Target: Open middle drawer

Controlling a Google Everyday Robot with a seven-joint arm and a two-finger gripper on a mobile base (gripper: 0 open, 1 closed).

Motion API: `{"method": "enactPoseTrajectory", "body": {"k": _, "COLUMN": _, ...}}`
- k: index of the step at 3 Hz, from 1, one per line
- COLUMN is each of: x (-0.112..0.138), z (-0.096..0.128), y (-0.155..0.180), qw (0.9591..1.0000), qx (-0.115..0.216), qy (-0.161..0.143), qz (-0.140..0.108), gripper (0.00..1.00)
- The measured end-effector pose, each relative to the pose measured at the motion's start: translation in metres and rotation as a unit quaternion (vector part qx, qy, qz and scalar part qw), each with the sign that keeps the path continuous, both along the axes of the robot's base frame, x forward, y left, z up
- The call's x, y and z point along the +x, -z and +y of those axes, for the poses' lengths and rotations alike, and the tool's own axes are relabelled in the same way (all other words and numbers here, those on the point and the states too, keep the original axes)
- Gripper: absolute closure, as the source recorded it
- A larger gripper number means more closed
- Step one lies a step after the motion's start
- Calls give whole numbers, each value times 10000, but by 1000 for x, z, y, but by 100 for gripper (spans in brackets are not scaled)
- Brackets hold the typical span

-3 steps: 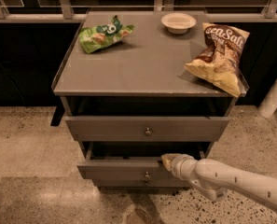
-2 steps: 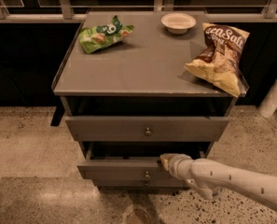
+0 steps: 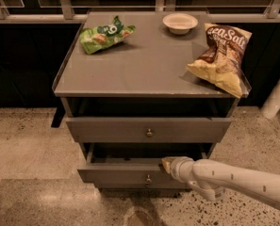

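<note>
A grey bench (image 3: 149,65) stands on a speckled floor against a dark window wall, with drawers stacked in its front. A white arm (image 3: 243,182) reaches in from the lower right, low across the front. The top drawer (image 3: 111,130), the widest front, stands forward of the bench body, with a dark gap above it. Below it, the middle drawer (image 3: 116,173) is pulled partway out, its dark inside showing behind its top edge. On the bench top, a brown bag (image 3: 220,55) lies at the right edge, a green bag (image 3: 104,36) at the back left, and a white bowl (image 3: 180,22) at the back. The tool (image 3: 167,165) is at the middle drawer's top edge, just up and right of its knob (image 3: 148,178); I cannot tell whether it is apart or together.
</note>
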State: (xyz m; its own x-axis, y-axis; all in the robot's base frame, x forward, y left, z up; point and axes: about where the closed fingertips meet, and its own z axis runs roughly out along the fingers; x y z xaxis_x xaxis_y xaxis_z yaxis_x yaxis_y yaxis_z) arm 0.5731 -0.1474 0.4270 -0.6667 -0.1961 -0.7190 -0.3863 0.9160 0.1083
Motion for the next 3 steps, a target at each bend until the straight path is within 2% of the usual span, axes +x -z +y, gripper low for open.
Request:
{"method": "enactPoseTrajectory", "body": {"k": 1, "x": -11, "z": -18, "y": 1, "qw": 9999, "qx": 77, "qy": 24, "qz": 128, "gripper": 100}}
{"method": "enactPoseTrajectory", "body": {"k": 2, "x": -24, "z": -19, "y": 3, "qw": 9990, "qx": 313, "qy": -165, "qz": 290, "gripper": 100}}
{"method": "enactPoseTrajectory", "body": {"k": 3, "x": -35, "z": -37, "y": 6, "qw": 9979, "qx": 464, "qy": -158, "qz": 412, "gripper": 100}}
